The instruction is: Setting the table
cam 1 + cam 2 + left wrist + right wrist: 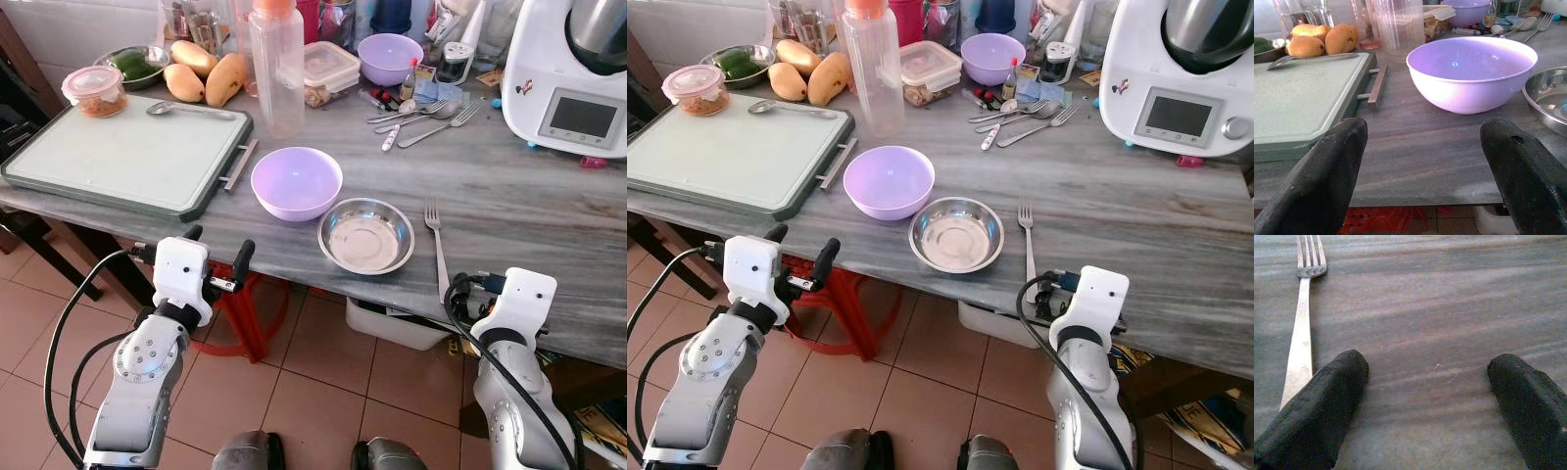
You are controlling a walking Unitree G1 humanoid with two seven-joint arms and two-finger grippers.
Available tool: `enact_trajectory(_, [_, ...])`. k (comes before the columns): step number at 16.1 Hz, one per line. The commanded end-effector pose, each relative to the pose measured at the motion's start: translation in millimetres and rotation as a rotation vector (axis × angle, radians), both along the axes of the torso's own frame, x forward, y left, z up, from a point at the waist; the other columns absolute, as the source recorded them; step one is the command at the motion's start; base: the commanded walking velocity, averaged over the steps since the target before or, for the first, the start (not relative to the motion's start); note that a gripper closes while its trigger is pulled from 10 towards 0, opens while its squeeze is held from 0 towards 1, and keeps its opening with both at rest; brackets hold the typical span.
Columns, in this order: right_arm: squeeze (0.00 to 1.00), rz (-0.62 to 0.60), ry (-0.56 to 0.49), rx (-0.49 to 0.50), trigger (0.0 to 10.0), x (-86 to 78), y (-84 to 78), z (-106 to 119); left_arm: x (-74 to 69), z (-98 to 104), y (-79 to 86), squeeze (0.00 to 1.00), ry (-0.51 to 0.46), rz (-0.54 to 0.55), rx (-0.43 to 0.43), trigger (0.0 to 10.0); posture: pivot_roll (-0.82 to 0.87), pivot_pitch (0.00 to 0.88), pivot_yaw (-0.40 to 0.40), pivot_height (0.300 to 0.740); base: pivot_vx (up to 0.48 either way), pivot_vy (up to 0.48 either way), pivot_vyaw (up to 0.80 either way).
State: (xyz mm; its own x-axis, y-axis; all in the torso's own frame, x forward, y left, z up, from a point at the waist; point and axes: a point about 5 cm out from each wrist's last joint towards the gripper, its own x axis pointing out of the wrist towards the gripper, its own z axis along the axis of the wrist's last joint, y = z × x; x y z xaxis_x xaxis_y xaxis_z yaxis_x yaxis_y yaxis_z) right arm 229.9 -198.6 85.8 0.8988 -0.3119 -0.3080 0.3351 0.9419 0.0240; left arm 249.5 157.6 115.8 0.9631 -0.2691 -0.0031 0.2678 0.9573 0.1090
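A lilac bowl (296,181) stands near the front of the grey table (529,206), with a steel bowl (365,235) just to its right. A fork (436,245) lies right of the steel bowl, its tines pointing away from me. My left gripper (217,249) is open at the table's front edge, facing the lilac bowl (1471,73) with nothing between its fingers (1327,171). My right gripper (1425,396) is open low over the tabletop, and the fork's handle (1300,352) lies just beside one finger.
A pale green cutting board (118,157) with a spoon (186,110) fills the left side. Behind it stand mangoes (206,76), a clear bottle (276,69), a second lilac bowl (390,57), loose cutlery (421,117) and a white kitchen machine (578,78). A red stool (250,313) sits under the table.
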Motion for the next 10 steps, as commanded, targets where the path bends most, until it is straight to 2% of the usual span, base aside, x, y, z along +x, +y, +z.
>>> enact_trajectory(1, [1.00,0.061,0.056,0.047,10.0,-1.9,12.2,-10,1.2,-1,1.7,0.00,0.006,0.009,0.015,10.0,0.05,0.055,0.032,0.740,0.000,0.000,0.00])
enact_trajectory(10, [1.00,0.122,0.028,0.091,10.0,8.8,21.8,-6,4.0,-1,1.9,0.00,0.003,0.013,0.018,10.0,0.05,0.050,0.032,0.740,0.000,0.000,0.00])
